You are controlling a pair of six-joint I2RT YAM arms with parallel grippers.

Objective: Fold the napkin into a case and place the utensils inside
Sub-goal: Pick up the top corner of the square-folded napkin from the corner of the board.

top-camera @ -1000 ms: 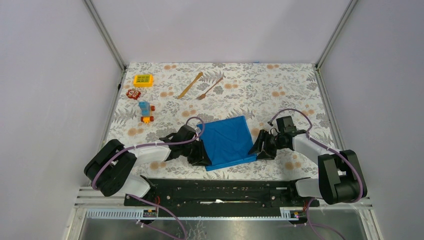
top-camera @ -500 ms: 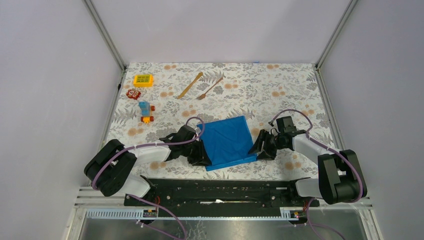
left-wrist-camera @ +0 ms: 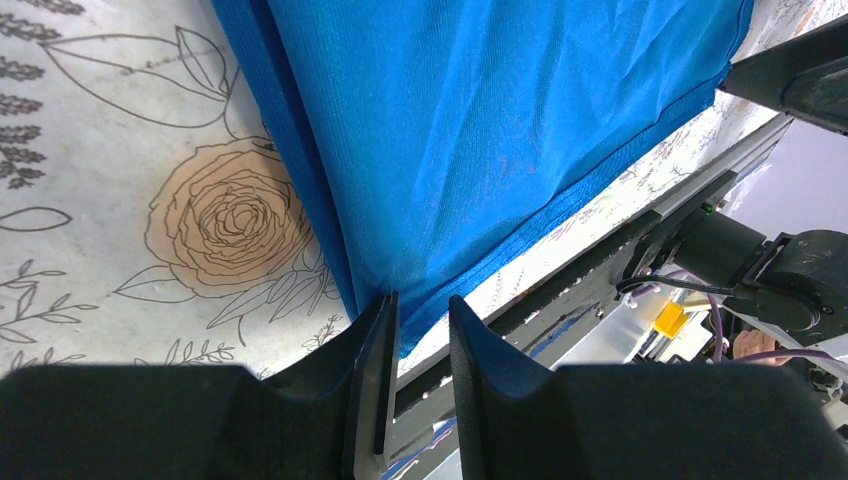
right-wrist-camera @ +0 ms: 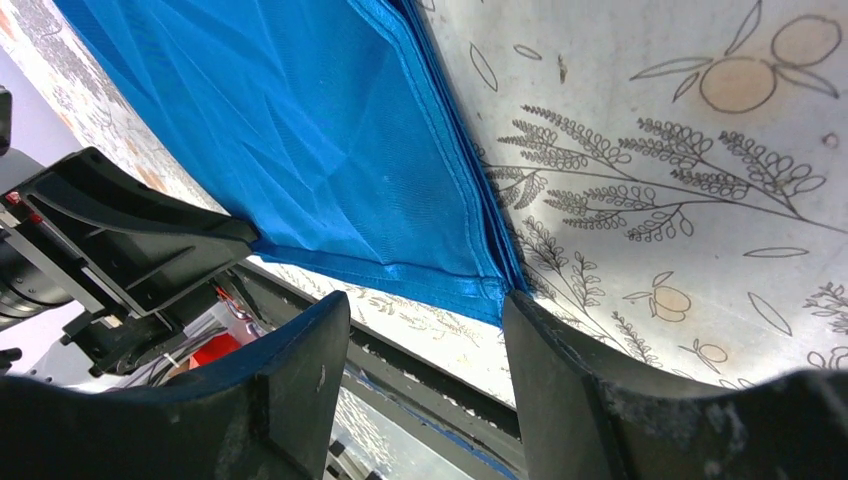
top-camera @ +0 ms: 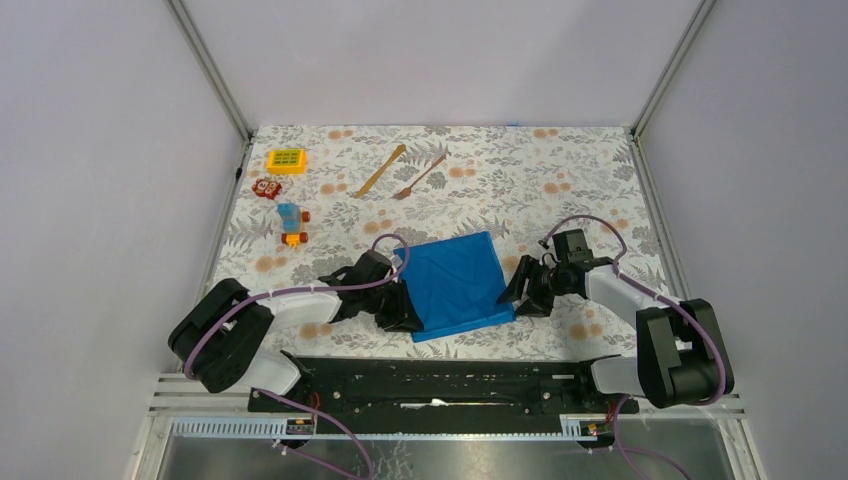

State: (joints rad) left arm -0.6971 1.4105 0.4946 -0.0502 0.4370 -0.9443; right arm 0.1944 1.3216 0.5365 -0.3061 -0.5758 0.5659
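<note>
The royal-blue napkin (top-camera: 455,285) lies folded flat as a roughly square pad near the table's front, between my two grippers. My left gripper (top-camera: 408,318) sits at its near left corner. In the left wrist view (left-wrist-camera: 422,302) the jaws stand a narrow gap apart with the napkin's (left-wrist-camera: 480,130) corner tip between them. My right gripper (top-camera: 515,298) is at the near right corner. In the right wrist view (right-wrist-camera: 425,300) it is wide open, and the napkin's (right-wrist-camera: 300,130) corner touches one finger. The wooden knife (top-camera: 381,170) and fork (top-camera: 420,176) lie at the back.
A yellow toy (top-camera: 286,160), a red toy (top-camera: 266,187) and a blue-orange toy (top-camera: 291,223) lie at the back left. The black rail (top-camera: 440,385) runs along the table's front edge just in front of both grippers. Frame posts stand at the back corners.
My right gripper has shifted slightly back and right, still at the napkin's near right corner. The left arm and the napkin have not moved.
</note>
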